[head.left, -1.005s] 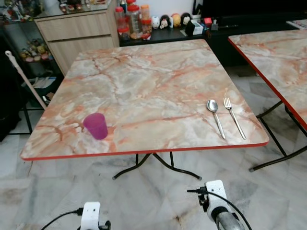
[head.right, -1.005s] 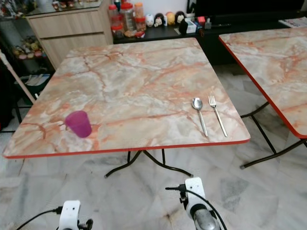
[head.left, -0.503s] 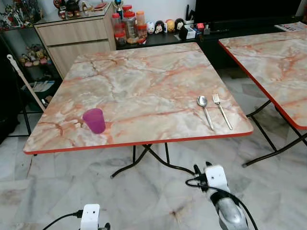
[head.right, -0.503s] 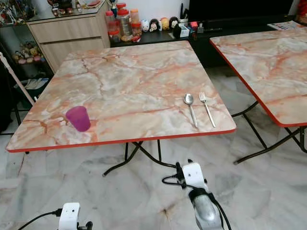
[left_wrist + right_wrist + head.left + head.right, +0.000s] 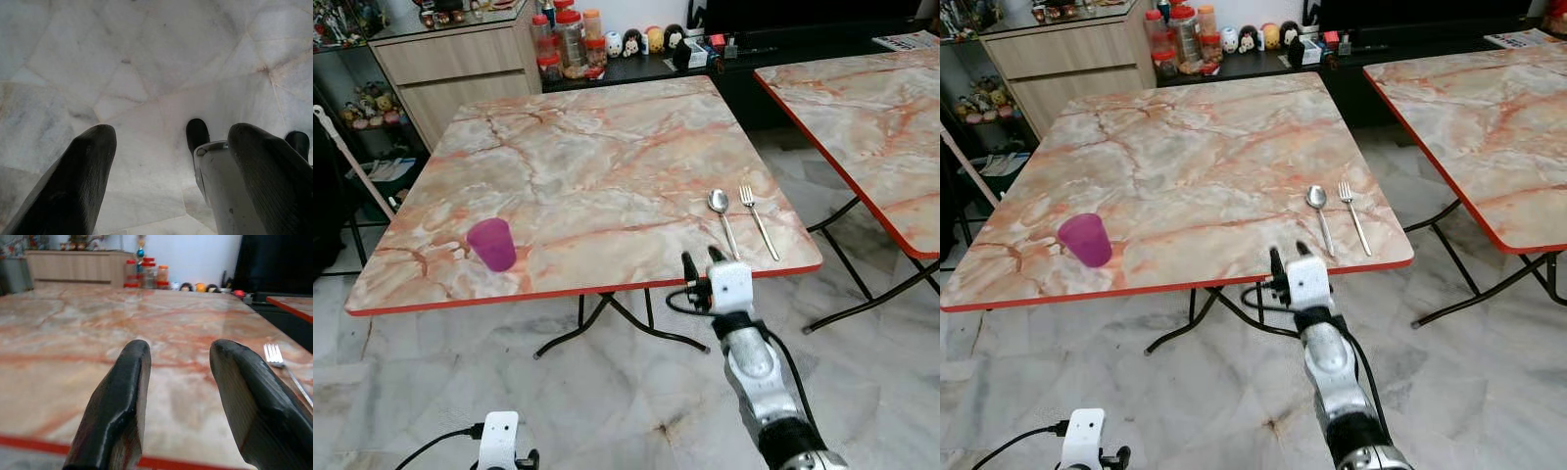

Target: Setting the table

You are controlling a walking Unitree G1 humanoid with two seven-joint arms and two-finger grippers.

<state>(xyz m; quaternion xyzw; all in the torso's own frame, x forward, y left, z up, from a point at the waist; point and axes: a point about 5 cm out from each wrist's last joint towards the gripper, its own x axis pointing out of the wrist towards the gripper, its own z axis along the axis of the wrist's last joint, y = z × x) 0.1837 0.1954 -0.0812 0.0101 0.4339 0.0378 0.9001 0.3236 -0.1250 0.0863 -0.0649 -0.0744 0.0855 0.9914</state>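
A square worktop (image 5: 607, 157) of pink-and-grey marble pattern with a red edge stands on black folding legs over a pale marble-tiled floor (image 5: 431, 382). On it, near the front right corner, a silver metal spoon (image 5: 722, 213) and a silver metal fork (image 5: 756, 216) lie side by side, apart from each other, the spoon to the left of the fork, handles toward the robot. A translucent purple plastic cup (image 5: 492, 244) stands upright near the front left edge, well apart from the cutlery.

The right end effector (image 5: 701, 260) is raised at the worktop's front edge, just left of the spoon, its two black fingers (image 5: 122, 396) parted wide and holding nothing. The left end effector (image 5: 166, 181) hangs low over the floor, its fingers also spread apart and empty.

A second worktop (image 5: 862, 98) of the same pattern stands to the right.
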